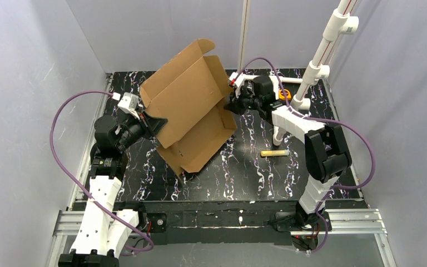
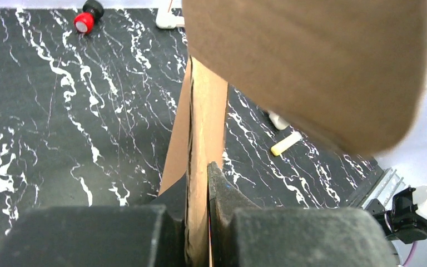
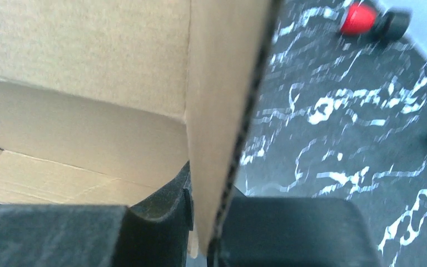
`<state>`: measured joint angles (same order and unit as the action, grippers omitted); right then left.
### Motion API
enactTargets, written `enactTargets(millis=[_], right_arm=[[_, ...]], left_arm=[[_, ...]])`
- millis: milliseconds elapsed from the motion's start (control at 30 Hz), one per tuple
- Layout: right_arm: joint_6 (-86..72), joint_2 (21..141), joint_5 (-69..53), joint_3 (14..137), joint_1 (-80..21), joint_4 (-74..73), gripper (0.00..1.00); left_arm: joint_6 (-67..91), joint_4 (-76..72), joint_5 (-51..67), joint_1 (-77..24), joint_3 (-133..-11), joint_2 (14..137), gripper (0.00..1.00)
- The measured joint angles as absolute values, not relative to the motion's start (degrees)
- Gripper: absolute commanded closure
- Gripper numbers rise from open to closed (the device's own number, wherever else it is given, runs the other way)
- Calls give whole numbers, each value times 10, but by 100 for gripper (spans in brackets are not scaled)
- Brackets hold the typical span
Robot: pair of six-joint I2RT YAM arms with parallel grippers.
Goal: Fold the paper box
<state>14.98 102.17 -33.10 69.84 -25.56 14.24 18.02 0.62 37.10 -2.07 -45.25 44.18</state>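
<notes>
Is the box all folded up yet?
Not yet. Done: some walls of the paper box are bent up along their creases. In hand: the left gripper and right gripper each pinch an edge, holding it tilted up. To do: the lid flap stands open and nothing is tucked shut.

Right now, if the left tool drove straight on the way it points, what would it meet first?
The paper box: the panel clamped in the left tool runs straight ahead, so it would push into that cardboard first. Depth beyond it is unclear.
</notes>
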Motion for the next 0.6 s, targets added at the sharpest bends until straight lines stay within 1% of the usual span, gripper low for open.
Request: enactTargets(millis=[100, 233, 467, 600], right_arm=[[184, 1026, -313, 764, -259, -18, 99], [213, 1044, -286, 827, -263, -158, 95], [227, 1102, -233, 880, -279, -274, 91], [227, 1134, -206, 888, -295, -291, 84]], left_arm=[[195, 14, 353, -20, -443, 442, 100], [211, 15, 340, -20, -430, 449, 100], [225, 9, 330, -20, -396, 482, 100], [225, 5, 326, -20, -378, 497, 100]])
